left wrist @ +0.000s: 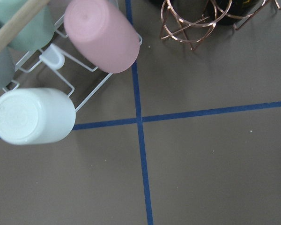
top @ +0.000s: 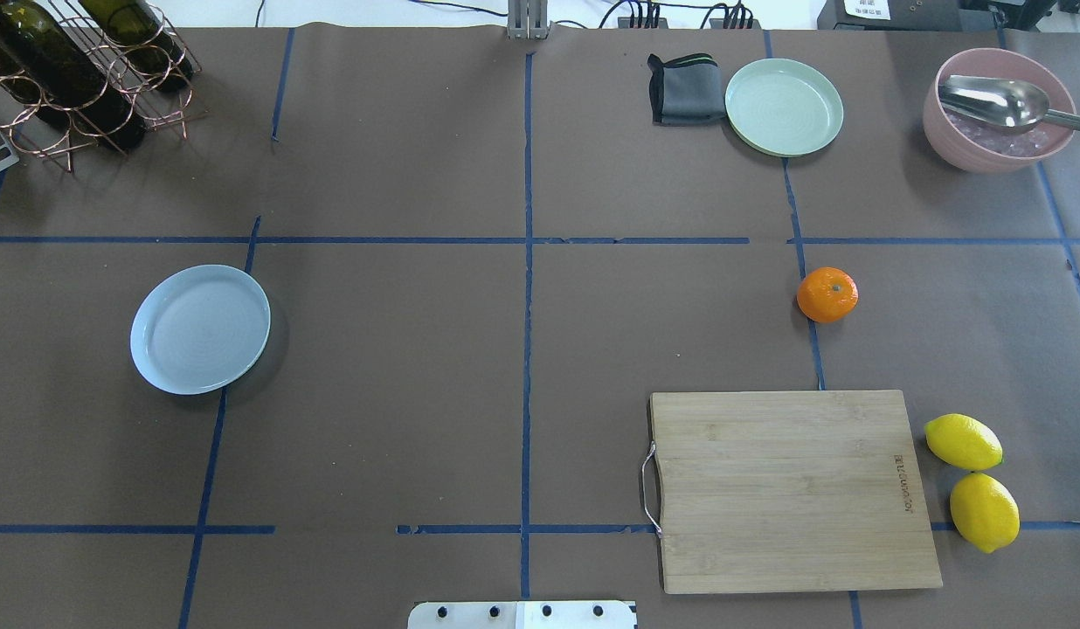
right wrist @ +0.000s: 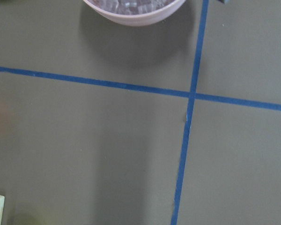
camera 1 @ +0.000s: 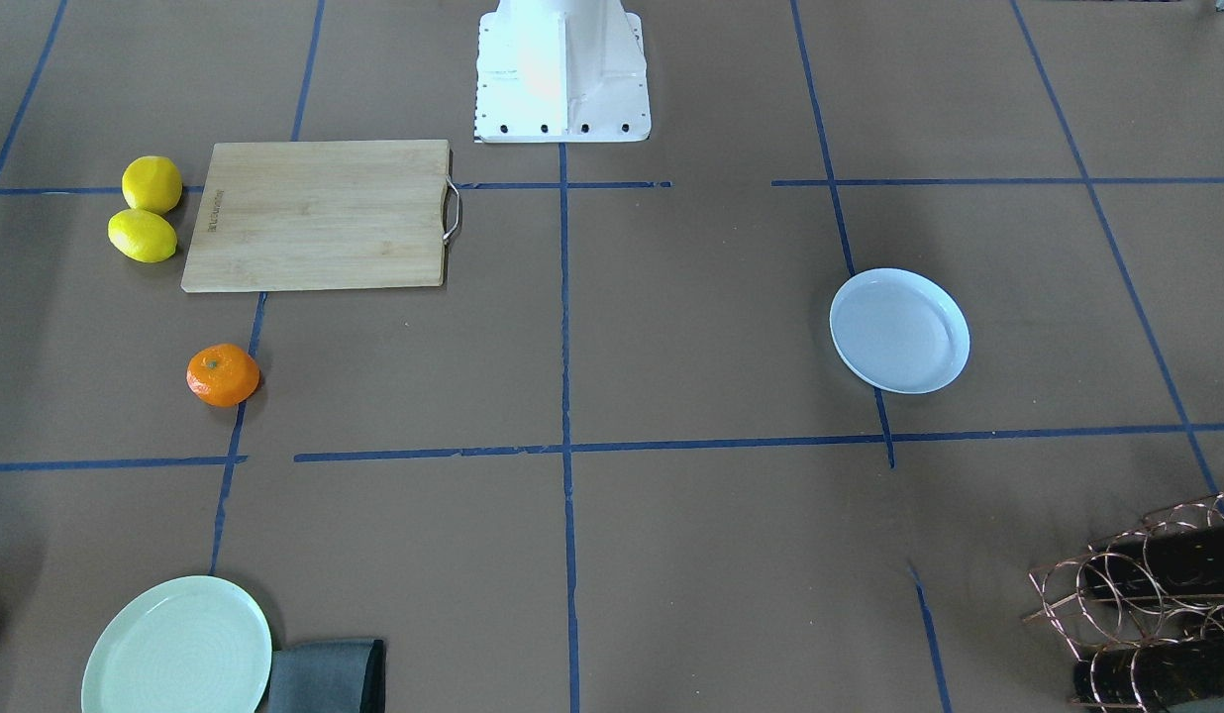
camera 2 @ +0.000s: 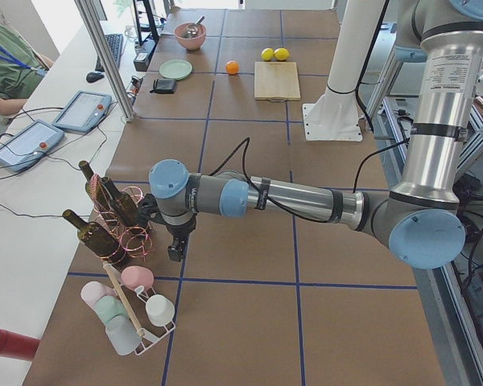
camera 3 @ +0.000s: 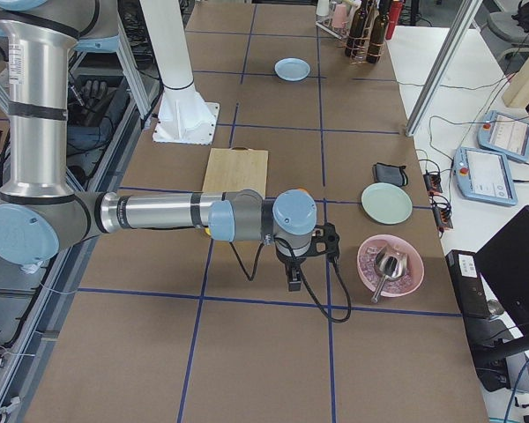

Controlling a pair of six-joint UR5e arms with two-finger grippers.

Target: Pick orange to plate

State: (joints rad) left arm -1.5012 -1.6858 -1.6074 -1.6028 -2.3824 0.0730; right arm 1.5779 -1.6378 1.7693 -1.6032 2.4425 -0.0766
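Note:
The orange [top: 827,294] lies alone on the brown table, beyond the cutting board on my right side; it also shows as the orange [camera 1: 223,374]. Far across on my left side sits the pale bluish-white plate [top: 199,328], with nothing on it. Neither gripper appears in the overhead or front views. Only the left side view shows my left gripper [camera 2: 175,251], high over the table beside the bottle rack. Likewise my right gripper [camera 3: 293,280] shows only in the right side view, next to the pink bowl. I cannot tell whether either is open or shut.
A wooden cutting board [top: 793,489] with two lemons [top: 972,480] beside it lies near my right. At the far right stand a mint-green plate [top: 783,107], a grey cloth [top: 680,89] and a pink bowl with a spoon [top: 994,109]. A copper bottle rack [top: 77,70] and a cup rack [camera 2: 133,310] occupy the far left.

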